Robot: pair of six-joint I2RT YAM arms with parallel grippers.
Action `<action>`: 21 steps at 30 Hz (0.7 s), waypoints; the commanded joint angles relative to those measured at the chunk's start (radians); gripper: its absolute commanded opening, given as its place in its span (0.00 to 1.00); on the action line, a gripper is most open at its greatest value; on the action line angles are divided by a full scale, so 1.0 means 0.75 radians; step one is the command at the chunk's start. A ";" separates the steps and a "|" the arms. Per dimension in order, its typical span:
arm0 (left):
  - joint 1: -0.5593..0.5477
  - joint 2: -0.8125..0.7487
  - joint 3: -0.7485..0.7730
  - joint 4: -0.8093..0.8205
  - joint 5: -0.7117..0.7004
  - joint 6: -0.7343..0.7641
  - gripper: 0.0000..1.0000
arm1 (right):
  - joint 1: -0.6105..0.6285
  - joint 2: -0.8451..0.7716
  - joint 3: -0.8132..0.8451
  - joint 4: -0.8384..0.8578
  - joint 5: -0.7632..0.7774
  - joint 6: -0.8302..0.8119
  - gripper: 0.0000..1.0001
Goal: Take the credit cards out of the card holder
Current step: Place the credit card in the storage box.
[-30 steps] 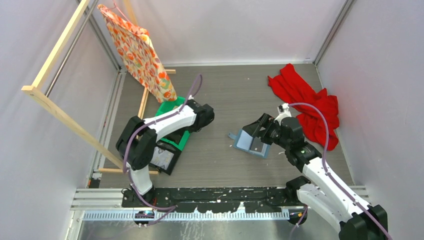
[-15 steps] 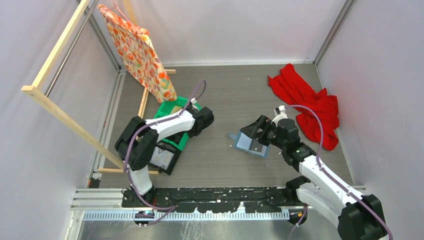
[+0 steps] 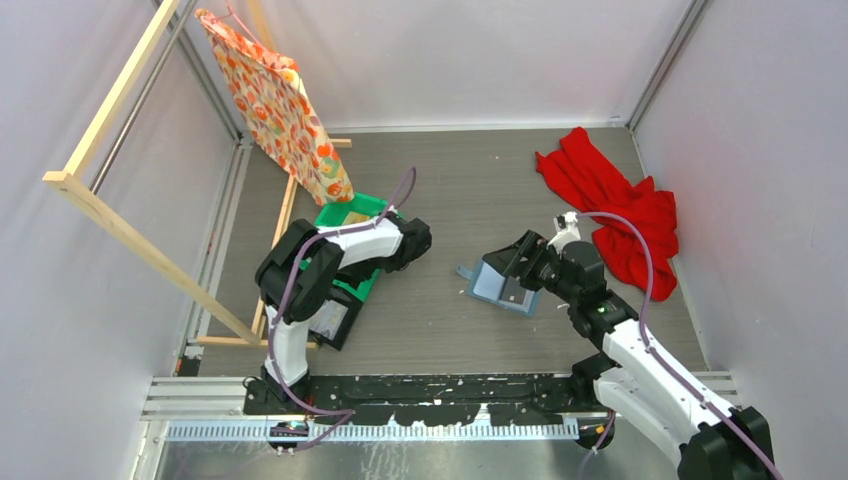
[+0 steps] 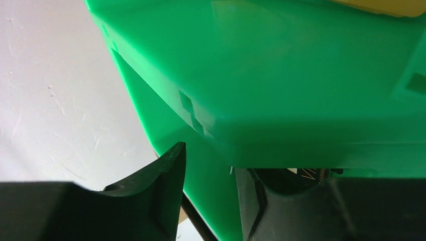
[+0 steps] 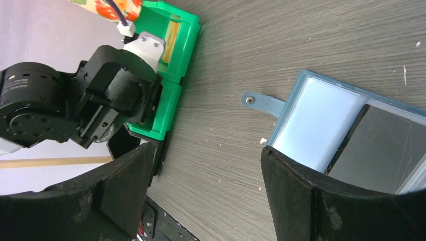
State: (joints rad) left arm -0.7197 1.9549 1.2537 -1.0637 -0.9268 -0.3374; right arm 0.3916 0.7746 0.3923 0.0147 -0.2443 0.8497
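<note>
Right gripper [image 5: 207,150] spread, empty, over open card holder [image 5: 321,125] mid-table | dark credit card [image 5: 382,150] pocketed | step: approach | next: pinch card edge, slide out | left gripper [image 4: 211,170] at green bin [image 4: 301,75], grip unclear

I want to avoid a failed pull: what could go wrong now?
The open right tool is over the card holder, but nothing pins it down: the left tool is away at the green bin, so pulling may drag the holder. The dark card lies flat inside, leaving little edge to pinch.

one card holder [image 3: 490,283], one dark card [image 5: 382,150], one bin [image 3: 345,212], two cloths [image 3: 610,205]
</note>
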 commanded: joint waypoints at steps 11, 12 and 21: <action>-0.046 -0.262 0.208 -0.311 0.235 -0.105 0.51 | 0.005 -0.116 0.021 -0.118 0.065 -0.014 0.83; -0.056 -0.281 0.218 -0.333 0.253 -0.108 0.51 | 0.006 -0.116 0.022 -0.122 0.068 -0.014 0.83; -0.111 -0.463 0.369 -0.426 0.436 -0.172 0.54 | 0.006 -0.123 0.070 -0.274 0.182 -0.043 0.83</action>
State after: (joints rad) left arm -0.7906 1.6985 1.4574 -1.3415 -0.6975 -0.4313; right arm 0.3916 0.6998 0.3927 -0.1207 -0.1875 0.8455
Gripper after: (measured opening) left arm 0.536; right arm 0.826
